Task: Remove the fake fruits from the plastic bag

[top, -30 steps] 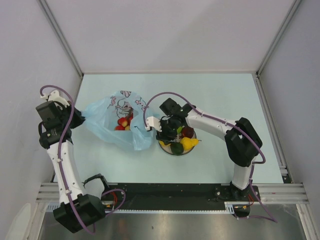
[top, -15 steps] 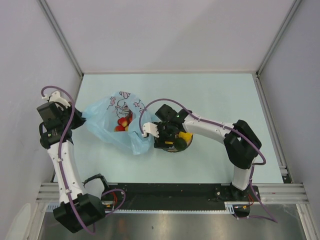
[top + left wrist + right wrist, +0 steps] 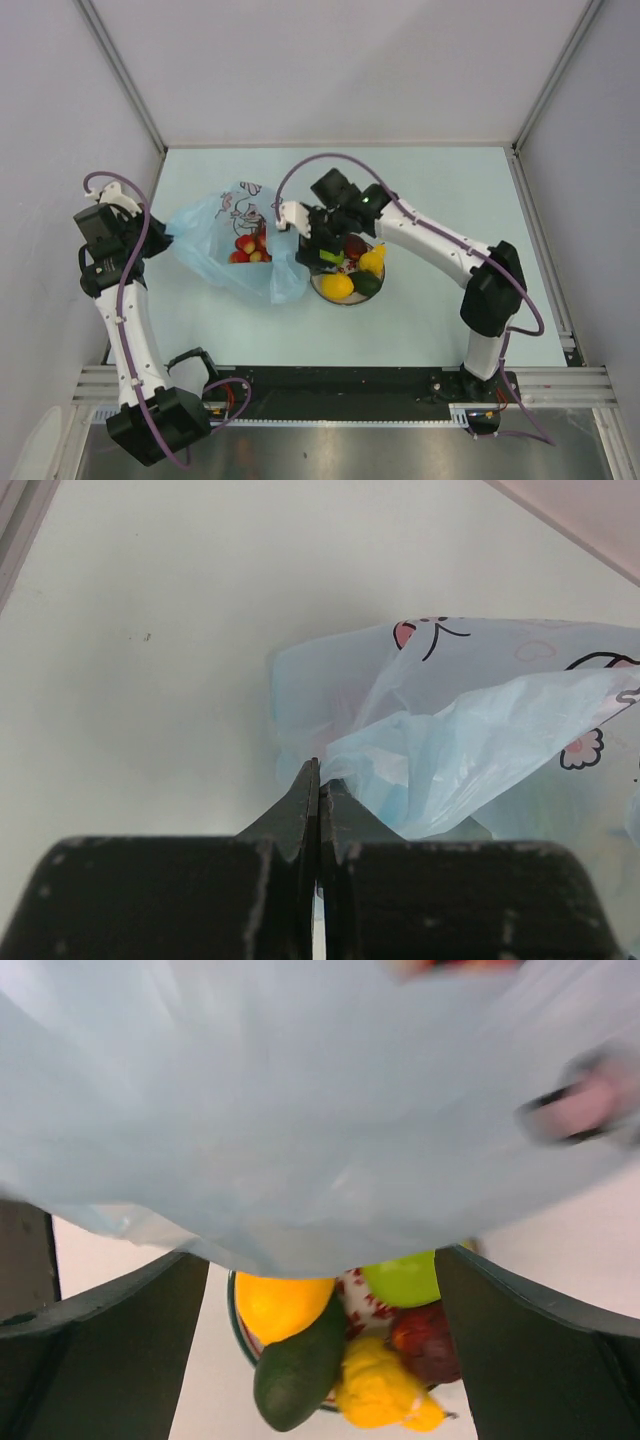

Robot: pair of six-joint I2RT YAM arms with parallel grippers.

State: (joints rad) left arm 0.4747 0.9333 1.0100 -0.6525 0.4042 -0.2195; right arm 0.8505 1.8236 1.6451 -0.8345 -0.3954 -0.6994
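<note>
The light-blue plastic bag (image 3: 225, 250) lies at the left of the table, and red and yellow fake fruits (image 3: 248, 246) show inside it. My left gripper (image 3: 160, 236) is shut on the bag's left edge; in the left wrist view its jaws (image 3: 318, 772) pinch the plastic (image 3: 470, 735). My right gripper (image 3: 305, 238) is open and empty at the bag's right side. In the right wrist view the bag (image 3: 300, 1110) fills the top, hanging over the gap between the wide-open fingers (image 3: 100, 1345).
A round white plate (image 3: 347, 299) stands right of the bag, just below my right gripper. It holds an orange fruit (image 3: 283, 1305), a dark green one (image 3: 300, 1370), a yellow one (image 3: 385, 1390), a green apple (image 3: 405, 1278) and a dark red one (image 3: 425, 1340).
My right gripper has risen and moved slightly to the left and back, next to the bag's right side, uncovering more of the fruits on the plate. The left gripper has held still.
</note>
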